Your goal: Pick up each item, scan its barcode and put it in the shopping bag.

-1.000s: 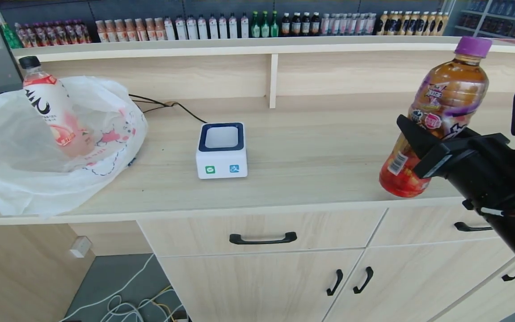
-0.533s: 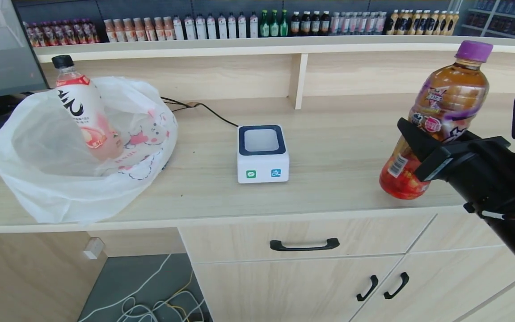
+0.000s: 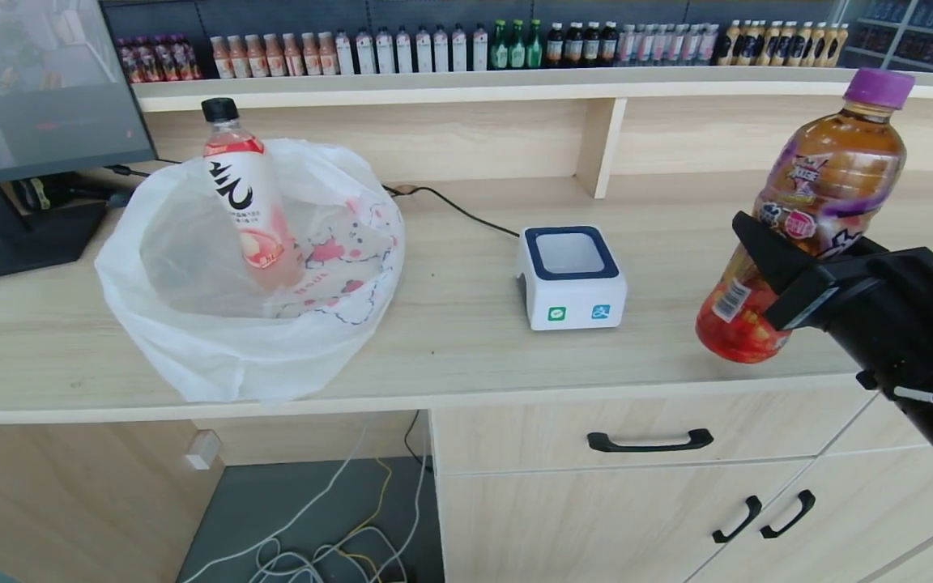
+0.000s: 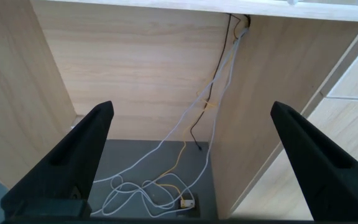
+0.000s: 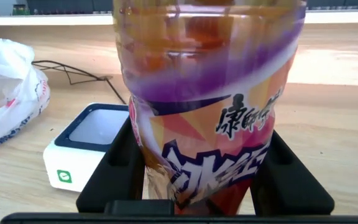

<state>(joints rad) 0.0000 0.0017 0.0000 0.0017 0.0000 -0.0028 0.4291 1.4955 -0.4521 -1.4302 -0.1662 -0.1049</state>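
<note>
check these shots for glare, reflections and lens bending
Head view: the monitor screen shows reflections, the tea bottle carries bright highlights, the counter edge bows slightly. Right wrist view: glare streaks the bottle in the right claw. Left wrist view: no glare, left claw dark.

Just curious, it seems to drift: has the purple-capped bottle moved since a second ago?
Yes. The purple-capped bottle, gripped by the right tool, has gone toward the robot's left: it is now closer to the white scanner.
</note>
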